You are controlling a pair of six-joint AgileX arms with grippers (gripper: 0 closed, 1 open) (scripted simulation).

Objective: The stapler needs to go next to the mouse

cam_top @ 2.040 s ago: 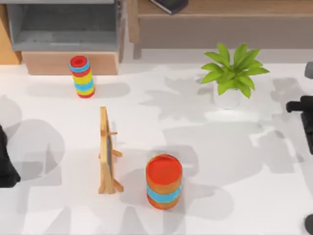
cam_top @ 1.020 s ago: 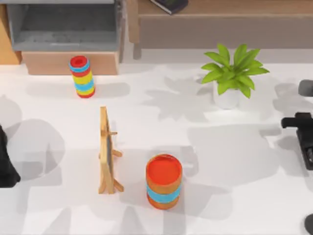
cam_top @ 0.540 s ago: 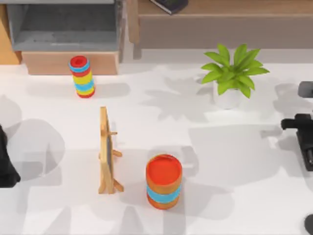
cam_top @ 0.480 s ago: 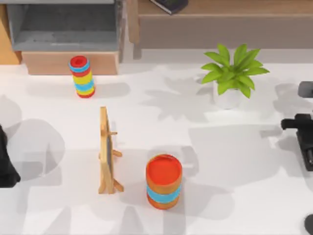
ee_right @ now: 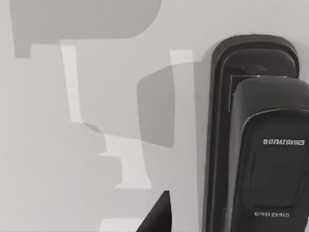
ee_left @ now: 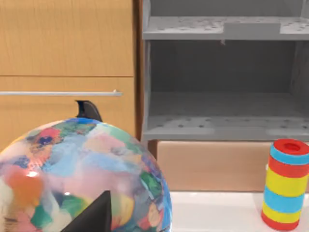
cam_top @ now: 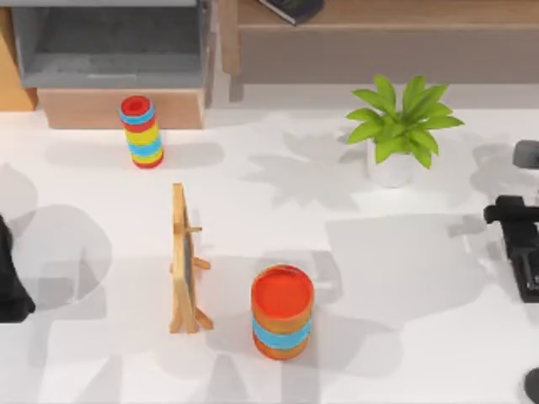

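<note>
My right gripper [cam_top: 526, 252] hung over the worktop's [cam_top: 404, 278] right edge, past the potted plant [cam_top: 402, 126]. In the right wrist view the stapler [ee_right: 256, 140] lay flat on the white surface directly under the camera, beside one dark fingertip [ee_right: 158, 215]. Whether the jaws stood apart, I could not tell. My left arm [cam_top: 10, 278] sat parked at the left edge, near a painted globe [ee_left: 82, 179].

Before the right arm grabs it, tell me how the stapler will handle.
The stapler lies flat on its long base below the right gripper, so it probably won't roll or tip. Its hard-looking black shell suggests it is stiff. The smooth top may slip in the jaws.
</note>
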